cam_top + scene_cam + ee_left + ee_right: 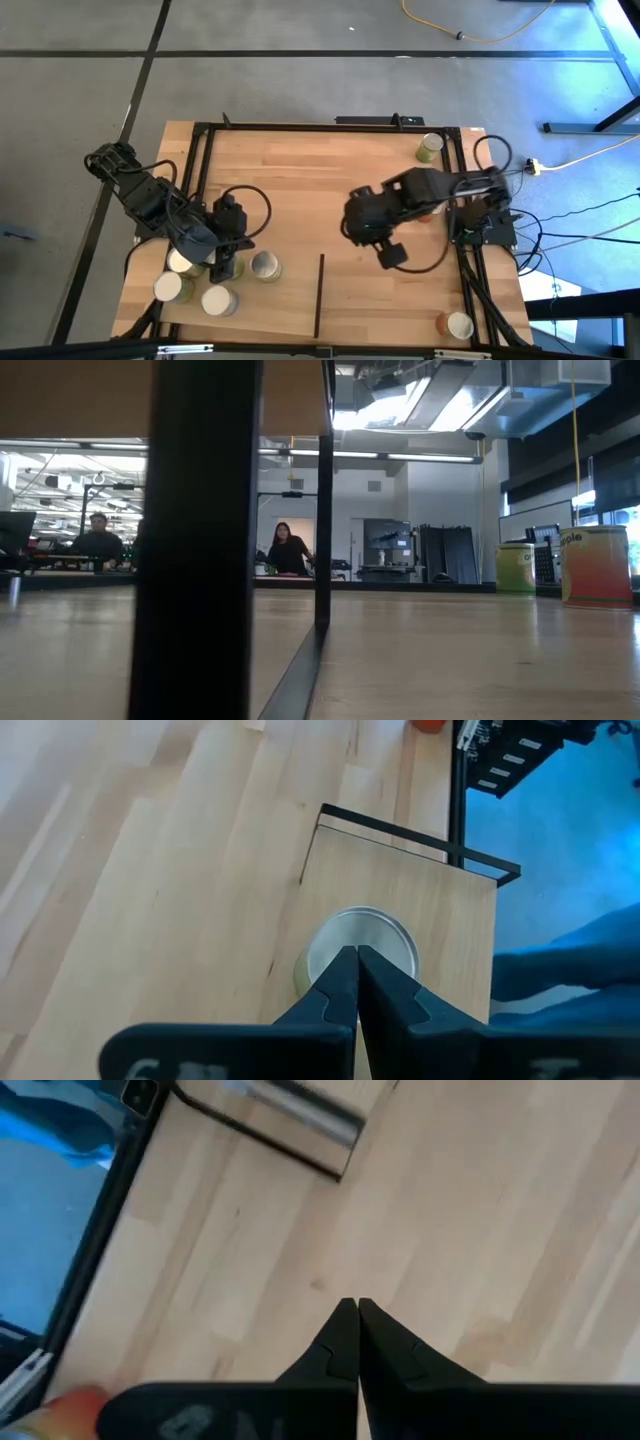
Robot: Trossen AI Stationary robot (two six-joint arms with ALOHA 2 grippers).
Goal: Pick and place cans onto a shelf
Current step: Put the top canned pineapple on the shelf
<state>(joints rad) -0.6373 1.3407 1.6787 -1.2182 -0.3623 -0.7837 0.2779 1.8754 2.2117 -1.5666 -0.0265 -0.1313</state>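
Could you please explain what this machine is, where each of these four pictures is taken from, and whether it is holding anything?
It is a robot with two dark arms at a wooden table. One camera looks straight down, one sits at table-top height, and one rides on each wrist. From above, the left gripper hovers over a group of cans at the near left, where the pale shelf panel lies. The right gripper hangs over bare wood mid-table. Both are shut and hold nothing. More cans stand apart: a green one at the far right corner and an orange one at the near right.
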